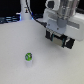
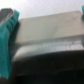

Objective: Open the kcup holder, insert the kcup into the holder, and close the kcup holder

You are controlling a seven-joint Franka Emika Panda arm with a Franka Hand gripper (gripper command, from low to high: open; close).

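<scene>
The exterior view looks down from high up at the white table (image 1: pixel 20 45), with the robot arm (image 1: pixel 60 22) near the top on the exterior view's right. The wrist view sits very close to a blurry grey surface (image 2: pixel 50 35). Both views share the gripper.

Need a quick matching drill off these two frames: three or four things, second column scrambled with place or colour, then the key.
Column 1:
1. kcup
2. gripper
3. table
4. fingers

Column 2:
A. white surface under everything
B. green top, standing alone on the table
C. teal pads, seen close in the wrist view
D. upper part of the exterior view's right, above the table

Pairs: 1-B, 2-D, 3-A, 4-C
</scene>
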